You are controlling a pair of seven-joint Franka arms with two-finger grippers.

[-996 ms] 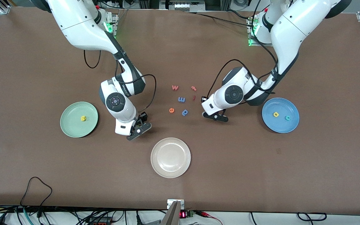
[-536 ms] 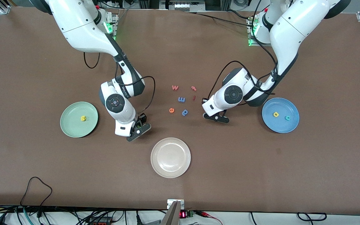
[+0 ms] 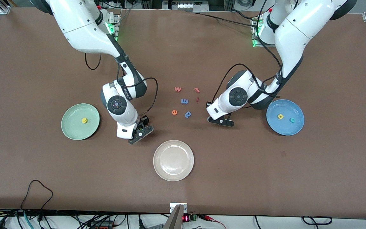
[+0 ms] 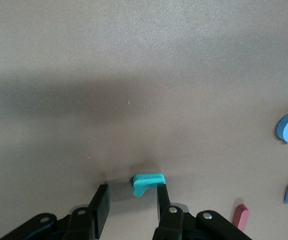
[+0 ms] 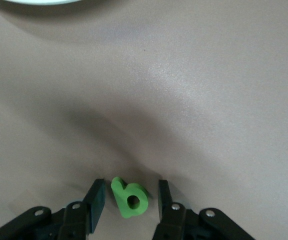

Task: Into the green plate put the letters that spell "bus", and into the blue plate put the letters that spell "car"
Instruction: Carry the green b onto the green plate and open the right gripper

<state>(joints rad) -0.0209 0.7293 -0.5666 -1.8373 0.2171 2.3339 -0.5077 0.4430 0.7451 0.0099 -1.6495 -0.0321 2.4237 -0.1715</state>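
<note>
With the front camera's view read as a clock face, the green plate (image 3: 75,128) lay at nine o'clock on the counter (image 3: 43,178) with only the yellow s (image 3: 84,120) in it. The blue plate (image 3: 294,109) lay at three o'clock with the yellow a (image 3: 280,116) and teal c (image 3: 292,120); no u could be found. The right end effector (image 3: 141,132), at about ten o'clock from the off-white plate (image 3: 173,173), was set down unclenched astride the green b (image 5: 130,199), with gaps on both sides. The b lay flat, its long axis slanted across the closing line and its stem leaning toward one finger. The left end effector (image 3: 220,122), at three o'clock from the blue p (image 3: 187,114), was likewise released around the teal r (image 4: 148,183), which lay flat against one finger (image 4: 161,197), its long bar spanning the gap. A squeeze along that bar might buckle the soft foam or pop it out. The slanted b might be twisted or tipped on edge and be dropped short of the plate.
</note>
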